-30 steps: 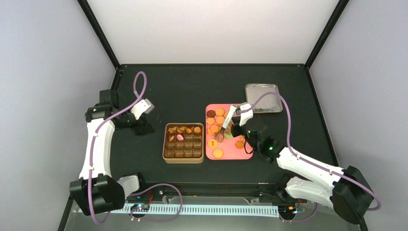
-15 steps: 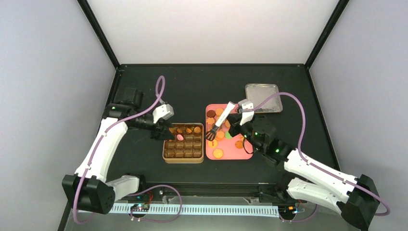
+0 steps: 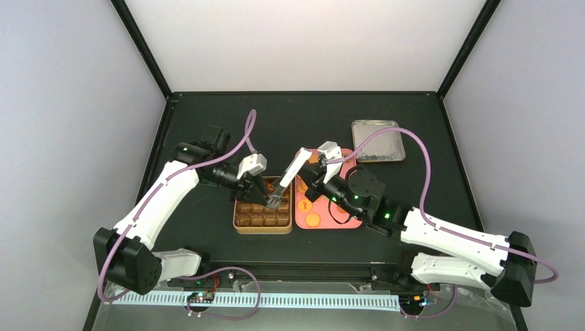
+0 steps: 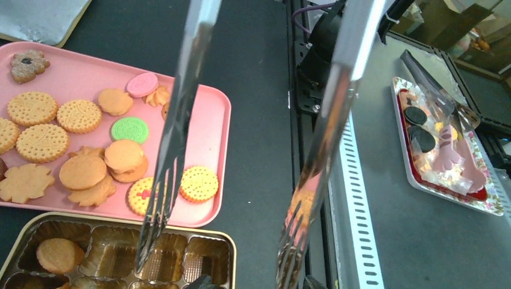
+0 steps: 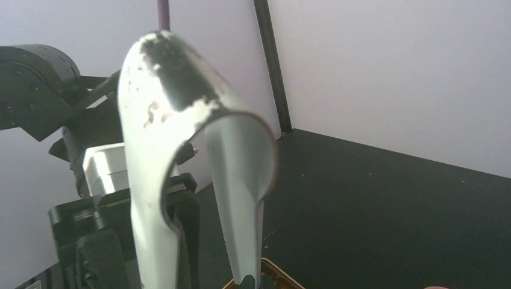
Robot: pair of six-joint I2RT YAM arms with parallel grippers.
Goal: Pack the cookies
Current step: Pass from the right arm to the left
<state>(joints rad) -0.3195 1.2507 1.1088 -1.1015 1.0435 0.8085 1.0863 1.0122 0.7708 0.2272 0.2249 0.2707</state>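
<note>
Right pincer [image 3: 301, 167] clamped on the metal tongs [image 4: 181, 120] near their bent end. The tongs slant down over the tin [image 4: 120, 218] with their tines apart, one over a compartment. Left pincer [image 3: 254, 194] is at the tin's left side, but I can't tell whether it's apart or together (its wrist view shows the tongs' tines, and of the pincer only dark tips at the bottom edge). Cookies [image 4: 78, 115] are mostly on the pink tray [image 4: 208, 129], just right of the tin. A few orange ones are in the tin's far row. Tin and tray sit mid-desk [image 3: 207, 131].
</note>
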